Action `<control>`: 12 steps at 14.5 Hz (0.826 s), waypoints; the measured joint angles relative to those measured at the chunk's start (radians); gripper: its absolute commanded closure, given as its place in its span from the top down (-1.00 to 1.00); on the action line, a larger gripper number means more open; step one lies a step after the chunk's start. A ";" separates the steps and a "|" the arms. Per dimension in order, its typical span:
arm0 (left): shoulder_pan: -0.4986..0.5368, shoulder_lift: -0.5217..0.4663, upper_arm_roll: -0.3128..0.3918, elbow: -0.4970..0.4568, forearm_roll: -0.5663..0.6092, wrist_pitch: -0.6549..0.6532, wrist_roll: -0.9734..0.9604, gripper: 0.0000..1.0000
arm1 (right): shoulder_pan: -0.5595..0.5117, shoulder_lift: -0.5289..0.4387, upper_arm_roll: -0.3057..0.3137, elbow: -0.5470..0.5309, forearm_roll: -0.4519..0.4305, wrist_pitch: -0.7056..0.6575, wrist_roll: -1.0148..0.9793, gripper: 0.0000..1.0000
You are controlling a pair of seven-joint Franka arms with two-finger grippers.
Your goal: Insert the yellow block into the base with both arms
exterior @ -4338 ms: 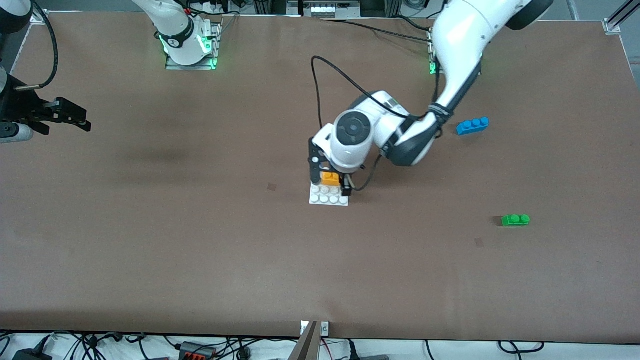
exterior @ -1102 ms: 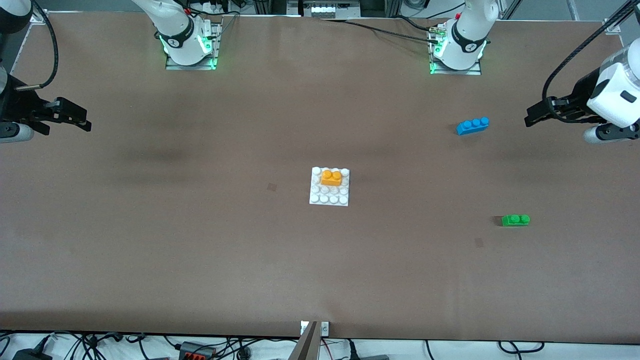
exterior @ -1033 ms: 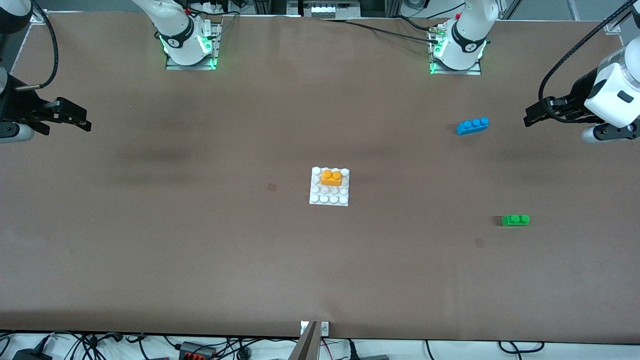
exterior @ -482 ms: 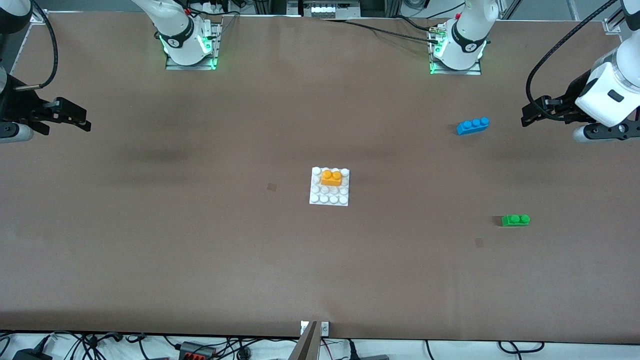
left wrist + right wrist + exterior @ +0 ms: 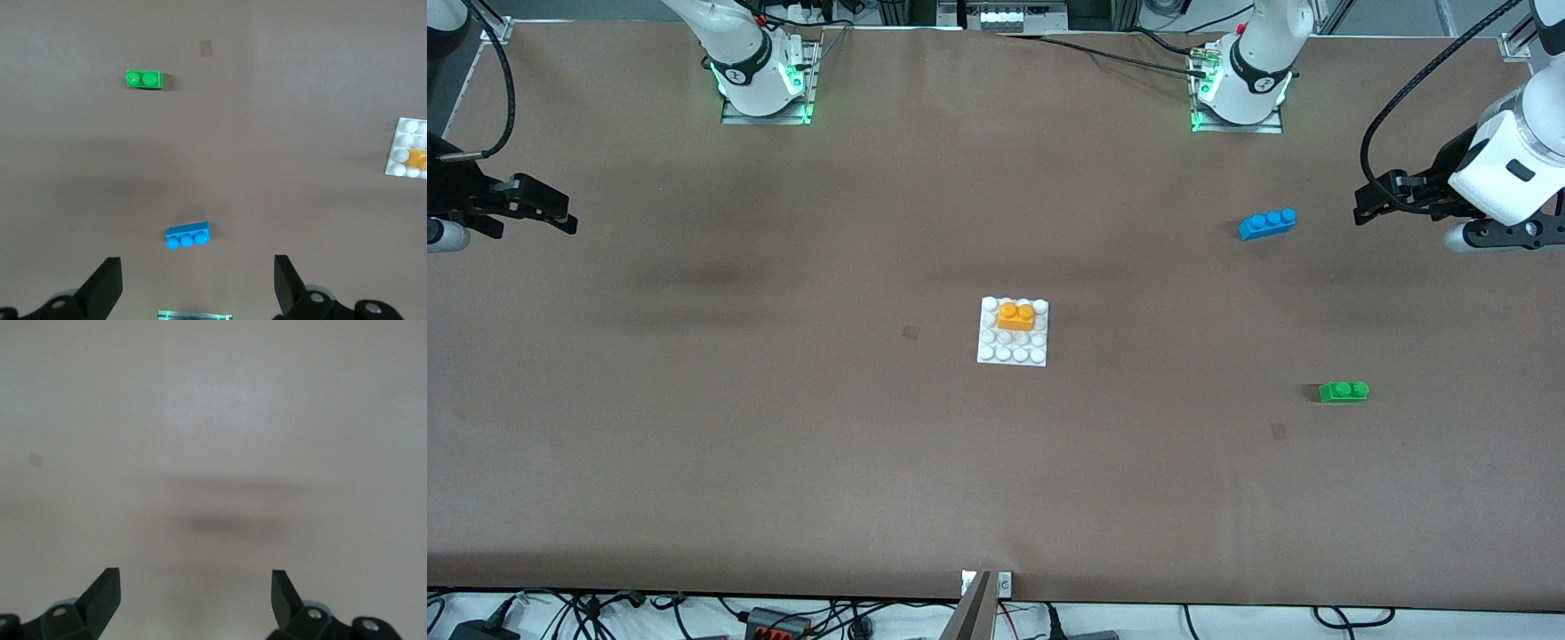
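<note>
Small orange-yellow plastic two-stud brick (image 5: 1016, 316) is seated on the flat white square studded plastic base plate (image 5: 1012, 354), mid-table, on the plate's rows farthest from the front camera; the plate rows nearer that camera are bare. Nothing is touching either one. Both glossy white arms are pulled out to the table ends. Left gripper (image 5: 1368, 208) hangs up in the air over the left arm's end of the table, fingers spread apart and holding nothing. Right gripper (image 5: 560, 214) hangs over the right arm's end, fingers likewise spread and holding nothing. Front view gives the whole layout: long blue three-stud plastic brick (image 5: 1267, 223) toward the left arm's end, farther from the front camera than the plate; small green two-stud plastic brick (image 5: 1344, 391) also toward that end, nearer the front camera than the plate, well apart from the blue one. Left wrist view adds what the front view can't: both black fingertips (image 5: 107, 283) wide apart, bare brown tabletop between them, with the blue brick (image 5: 187, 235) and green brick (image 5: 143, 79) in frame, and only one edge of the base plate (image 5: 402, 147) with a sliver of the yellow brick (image 5: 419, 159) cut off at the frame border. Right wrist view shows only its own two spread fingertips (image 5: 103, 590) over bare tabletop with a soft shadow; no bricks in it.
</note>
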 measured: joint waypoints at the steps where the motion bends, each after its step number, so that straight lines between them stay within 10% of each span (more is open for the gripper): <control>1: -0.039 0.000 0.037 0.000 0.000 0.000 0.000 1.00 | 0.000 0.000 0.000 0.000 0.000 0.000 0.000 1.00; 12: -0.105 0.000 0.109 -0.006 -0.003 0.000 0.065 1.00 | 0.002 0.000 0.008 0.005 0.000 0.000 0.000 1.00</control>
